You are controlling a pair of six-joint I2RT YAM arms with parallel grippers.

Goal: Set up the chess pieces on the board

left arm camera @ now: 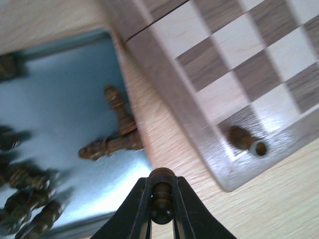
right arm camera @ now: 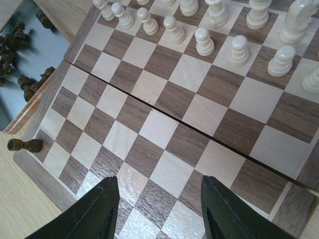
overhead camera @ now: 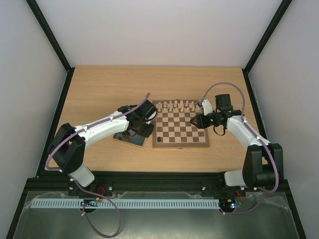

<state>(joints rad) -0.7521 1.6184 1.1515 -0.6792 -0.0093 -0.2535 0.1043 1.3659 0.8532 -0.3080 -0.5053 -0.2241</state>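
No text, label, brand, number or sign can be read in any of the views. The border of the board (overhead camera: 180,125) is plain wood where it shows.

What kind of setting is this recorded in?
Probably a lab test cell: left arm and right arm bolted to a wooden table, plain white walls edged by black struts, a chessboard and wooden-sided tray laid out.
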